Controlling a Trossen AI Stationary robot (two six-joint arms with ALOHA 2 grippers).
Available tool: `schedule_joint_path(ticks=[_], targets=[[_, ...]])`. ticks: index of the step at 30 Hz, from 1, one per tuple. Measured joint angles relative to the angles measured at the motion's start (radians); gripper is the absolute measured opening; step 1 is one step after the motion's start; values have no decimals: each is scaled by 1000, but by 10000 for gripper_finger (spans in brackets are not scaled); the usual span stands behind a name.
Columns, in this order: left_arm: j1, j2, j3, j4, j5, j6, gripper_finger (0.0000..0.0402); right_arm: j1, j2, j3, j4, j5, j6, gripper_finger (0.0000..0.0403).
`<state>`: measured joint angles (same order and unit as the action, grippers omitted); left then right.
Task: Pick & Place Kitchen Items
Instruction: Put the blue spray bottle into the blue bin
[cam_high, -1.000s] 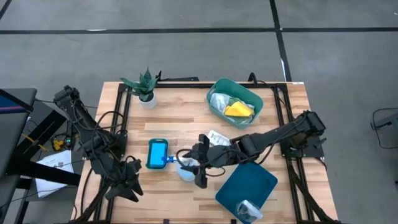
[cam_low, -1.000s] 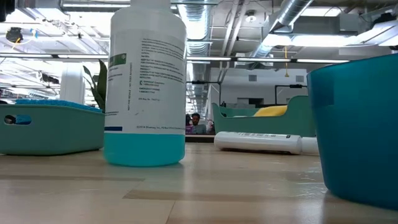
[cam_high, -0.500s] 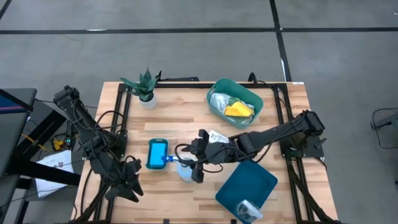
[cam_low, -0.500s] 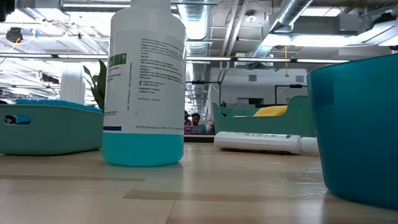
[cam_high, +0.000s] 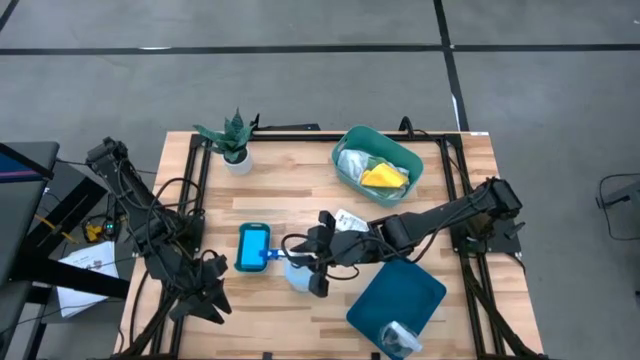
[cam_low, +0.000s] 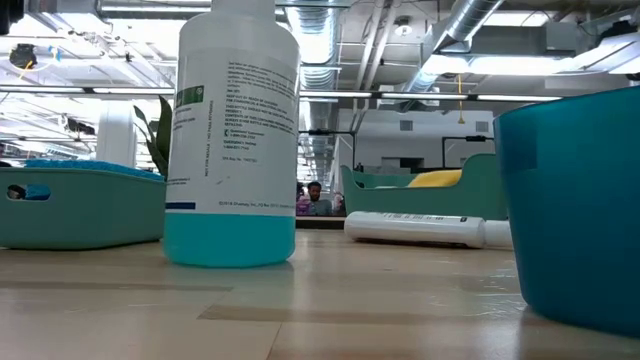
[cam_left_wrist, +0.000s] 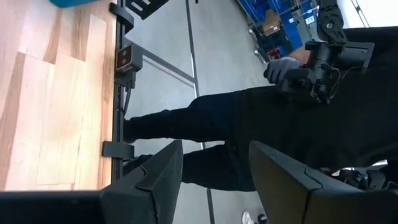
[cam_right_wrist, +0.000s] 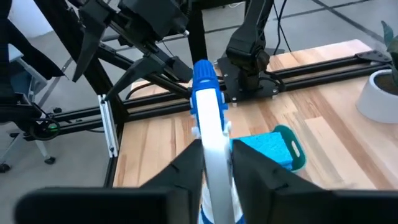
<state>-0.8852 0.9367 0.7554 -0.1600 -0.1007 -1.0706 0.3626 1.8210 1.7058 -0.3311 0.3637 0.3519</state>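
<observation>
The right gripper (cam_high: 318, 264) had hardly moved in the last half second, after sliding slightly toward the worktop's left edge in the half second before; its fingers (cam_right_wrist: 185, 169) were closing on the neck of the pale-blue spray bottle (cam_high: 298, 271). The bottle (cam_low: 234, 135) stood upright near the middle of the worktop (cam_high: 280, 315), clear-walled, with blue liquid filling its base, a printed label and a blue nozzle (cam_right_wrist: 203, 74) rising past the fingers. A blue sponge (cam_high: 253, 246) lay just beside it, toward the left edge. The left gripper (cam_high: 209, 296) waited near the front left corner, fingers (cam_left_wrist: 155, 174) apart, holding nothing.
</observation>
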Motion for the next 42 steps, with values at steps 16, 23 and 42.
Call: schedule_joint_path(ticks=[16, 23, 42], targets=[[0, 0, 0, 0, -4, 0, 182, 7, -3, 37, -15, 73, 15, 21], [0, 0, 0, 0, -4, 0, 182, 24, -5, 143, -125, 162, -21, 21], [0, 0, 0, 3, -68, 111, 182, 215, -129, 225, -407, 518, 94, 21]])
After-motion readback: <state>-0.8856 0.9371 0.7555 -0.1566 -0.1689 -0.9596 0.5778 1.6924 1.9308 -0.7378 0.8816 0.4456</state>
